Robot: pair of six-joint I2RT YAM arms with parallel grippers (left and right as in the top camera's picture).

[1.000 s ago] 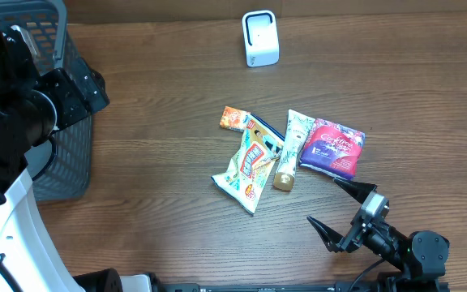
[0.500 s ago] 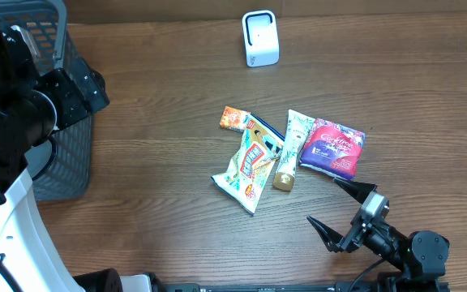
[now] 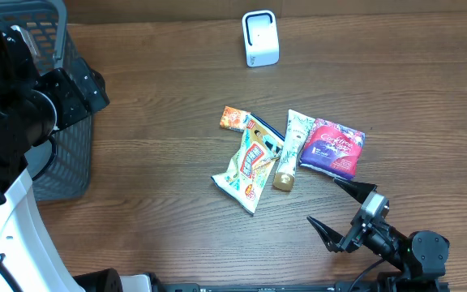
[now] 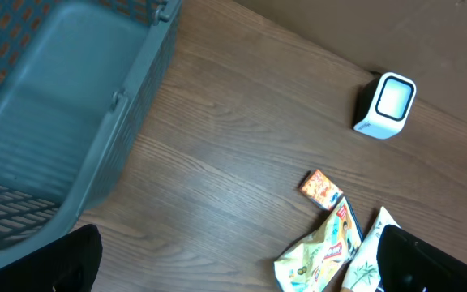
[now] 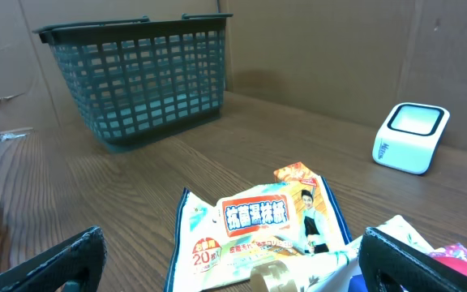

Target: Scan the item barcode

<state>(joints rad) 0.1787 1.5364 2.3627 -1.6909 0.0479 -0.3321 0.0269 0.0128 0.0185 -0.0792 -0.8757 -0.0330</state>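
Several items lie together mid-table: a wet-wipes packet (image 3: 250, 166), a cream tube (image 3: 290, 150) with a gold cap, a pink packet (image 3: 335, 148) and a small orange box (image 3: 234, 119). No barcode shows on any of them. The white scanner (image 3: 259, 38) stands upright at the far edge. My right gripper (image 3: 322, 199) hovers open and holds nothing, just in front of the pink packet; its wrist view looks over the wipes packet (image 5: 258, 227). My left gripper (image 4: 242, 272) is open and holds nothing, high above the table by the basket, with the wipes packet (image 4: 319, 251) well below it and to the right.
A grey plastic basket (image 3: 63, 122) sits at the left edge under the left arm; it also shows from the left wrist as a basket (image 4: 55, 105). Cardboard walls close off the back. Bare wood lies between the basket and the items.
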